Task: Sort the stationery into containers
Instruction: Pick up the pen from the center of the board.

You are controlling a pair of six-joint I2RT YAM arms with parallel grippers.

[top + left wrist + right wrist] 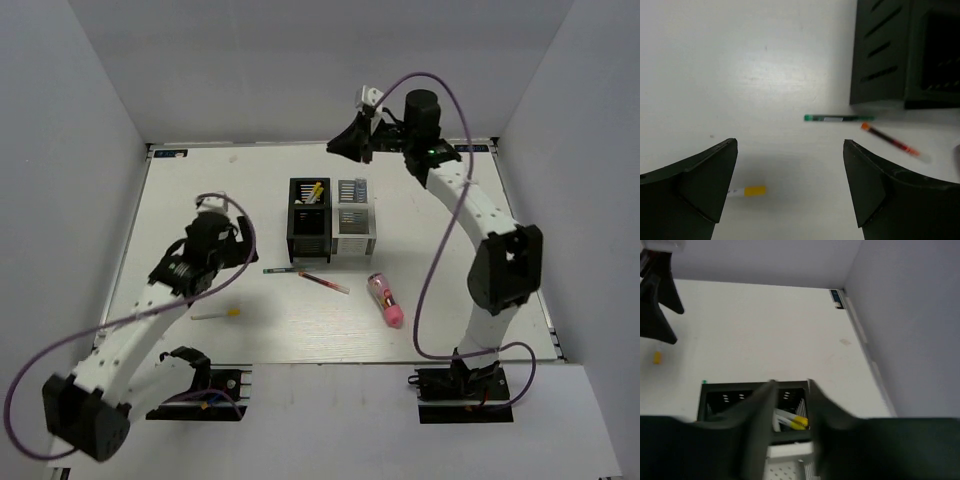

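Observation:
The containers [330, 220] stand mid-table, two black bins on the left and two white/grey on the right. White sticks with yellow tips [313, 192] lean in the back black bin and also show in the right wrist view [792, 421]. One more yellow-tipped stick [217, 314] lies on the table, its tip [754, 190] near my left finger. The dark slim pen [837, 118], red pen [890, 141] and pink tube [385, 300] lie in front of the bins. My left gripper [790, 187] is open and empty above the table. My right gripper [792, 405] hangs high over the back bins, slightly open, empty. The blue-capped tube is out of view.
The black bin's slotted wall [880, 55] stands at the upper right of the left wrist view. The table's back edge carries a small blue label [836, 297]. Grey walls enclose the table on three sides.

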